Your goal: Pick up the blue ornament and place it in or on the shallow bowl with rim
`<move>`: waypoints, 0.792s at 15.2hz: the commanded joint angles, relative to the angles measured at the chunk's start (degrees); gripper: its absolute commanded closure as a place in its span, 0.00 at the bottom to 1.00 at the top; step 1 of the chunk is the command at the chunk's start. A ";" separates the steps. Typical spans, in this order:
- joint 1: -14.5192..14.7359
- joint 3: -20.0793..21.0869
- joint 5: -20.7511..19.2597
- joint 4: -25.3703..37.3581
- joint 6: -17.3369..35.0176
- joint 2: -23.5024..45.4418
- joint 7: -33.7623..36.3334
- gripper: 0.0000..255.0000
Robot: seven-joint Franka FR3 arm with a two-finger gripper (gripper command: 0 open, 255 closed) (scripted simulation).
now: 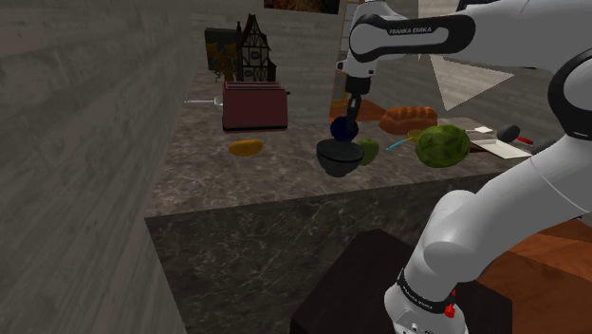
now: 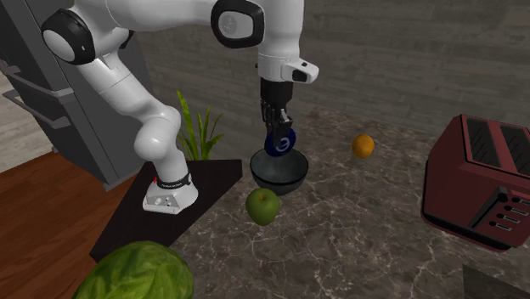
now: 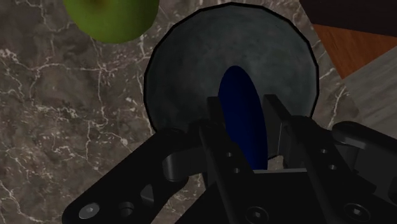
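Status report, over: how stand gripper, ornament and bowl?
Gripper shut on blue ornament. Ornament hangs just above dark bowl, not yet released. Green apple beside bowl, not blocking.

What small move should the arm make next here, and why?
Probably a short, straight descent before releasing. The gripper is shut on the dark blue disc-shaped ornament, which hangs centred over the dark grey shallow bowl with a black rim. It seems to sit slightly above the rim, so lowering first should keep the drop gentle.
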 commanded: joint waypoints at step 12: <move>-0.19 -0.53 -0.38 -4.76 4.79 -0.02 0.31 1.00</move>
